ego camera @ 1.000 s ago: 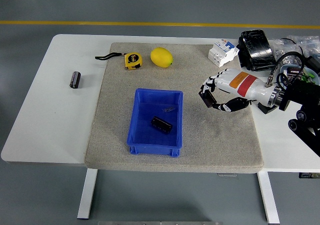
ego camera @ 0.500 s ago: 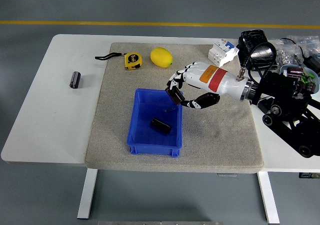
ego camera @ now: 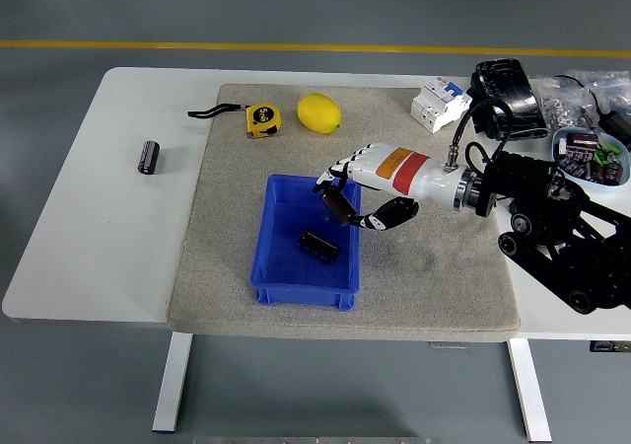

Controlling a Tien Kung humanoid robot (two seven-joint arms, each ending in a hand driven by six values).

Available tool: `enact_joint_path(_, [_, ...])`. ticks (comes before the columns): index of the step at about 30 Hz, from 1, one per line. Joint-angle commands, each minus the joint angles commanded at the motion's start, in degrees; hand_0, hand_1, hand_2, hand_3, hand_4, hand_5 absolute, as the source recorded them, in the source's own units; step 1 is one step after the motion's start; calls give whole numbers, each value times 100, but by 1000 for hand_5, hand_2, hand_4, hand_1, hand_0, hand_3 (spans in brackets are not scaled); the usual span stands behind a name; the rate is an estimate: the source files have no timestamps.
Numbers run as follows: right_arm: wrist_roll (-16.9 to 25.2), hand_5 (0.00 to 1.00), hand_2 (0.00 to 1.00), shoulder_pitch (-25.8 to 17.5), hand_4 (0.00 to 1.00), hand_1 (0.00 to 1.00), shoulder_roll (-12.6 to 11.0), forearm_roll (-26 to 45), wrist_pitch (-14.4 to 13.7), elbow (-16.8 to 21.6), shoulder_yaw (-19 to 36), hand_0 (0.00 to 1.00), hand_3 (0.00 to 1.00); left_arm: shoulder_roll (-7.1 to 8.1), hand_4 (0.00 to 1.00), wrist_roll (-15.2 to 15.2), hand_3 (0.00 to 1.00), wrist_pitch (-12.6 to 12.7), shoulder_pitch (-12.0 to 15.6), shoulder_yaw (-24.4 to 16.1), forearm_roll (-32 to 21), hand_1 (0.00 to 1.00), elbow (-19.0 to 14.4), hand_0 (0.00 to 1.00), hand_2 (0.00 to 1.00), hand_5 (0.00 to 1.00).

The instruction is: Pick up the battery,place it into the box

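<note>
1. My right hand (ego camera: 363, 189) reaches in from the right over the grey mat (ego camera: 434, 276), its fingers curled around a dark battery (ego camera: 339, 205).
2. I hold that battery tilted, above the right part of the blue box (ego camera: 286, 288), just inside its right wall.
3. A second dark battery (ego camera: 318, 247) lies on the floor of the box, a little left of and nearer than the one I hold.
4. The box sits on the mat, near the mat's front edge and about midway across.
5. A third battery (ego camera: 148, 157) stands on the bare white table (ego camera: 69, 257), well left of the mat.
6. At the far side of the mat lie a yellow tape measure (ego camera: 262, 118) and, just right of it, a lemon (ego camera: 318, 112).
7. A white circuit breaker (ego camera: 439, 103) sits at the mat's far right corner, with a black pack (ego camera: 508, 94) beside it on the right.
8. My left hand is out of view.
</note>
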Motion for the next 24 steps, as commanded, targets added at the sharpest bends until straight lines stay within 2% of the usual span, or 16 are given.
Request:
enact_joint_path(12, [-36,97,854,-135,883,675,-93,-46,74,34,357,680,998,0,725,6,819,-15,6,32,-31,704,-5,687,820,998])
enact_joint_path(17, [-28,97,854,-508,883,675,-314,90,87,91,993,680,998,-7,725,-17,819,-4,0,22,-41,704,12,687,820,998])
enact_joint_path(18, [-30,122,847,-560,895,671,-341,139,89,98,1083,669,998,-8,725,-18,819,-2,-1,16,-37,704,14,687,821,998])
enact_joint_path(23, [-229,122,847,-1066,895,671,-503,989,256,156,1839,669,998,-41,725,-28,819,18,6,-34,-18,704,37,687,821,998])
enact_joint_path(24, [-334,189,833,-1142,913,686,-481,1229,331,132,1995,679,914,-49,725,-29,820,21,13,-51,-6,704,43,687,821,998])
